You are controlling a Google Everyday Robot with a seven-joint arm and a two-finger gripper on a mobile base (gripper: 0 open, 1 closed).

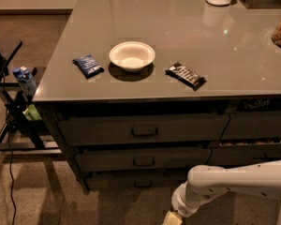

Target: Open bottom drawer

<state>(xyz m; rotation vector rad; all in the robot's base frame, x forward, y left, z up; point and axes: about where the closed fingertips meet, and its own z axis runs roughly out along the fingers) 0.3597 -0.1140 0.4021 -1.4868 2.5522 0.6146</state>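
The bottom drawer (131, 179) is the lowest, slimmest dark-grey front of the three-drawer stack under the counter. Its small centre handle (143, 184) is barely visible in shadow. Two taller drawer fronts sit above it, the top one (143, 130) and the middle one (143, 160). My white arm (234, 182) reaches in from the lower right. Its wrist ends just right of and below the bottom drawer. My gripper (171, 218) is mostly cut off by the bottom edge of the camera view, low near the floor and in front of the drawer's right end.
On the grey counter (178, 32) lie a blue snack packet (87, 65), a white bowl (131, 56) and a dark candy bar (185, 75). A narrower drawer column (255, 125) stands to the right. A black stand with a bottle (25, 80) and cables stands at the left.
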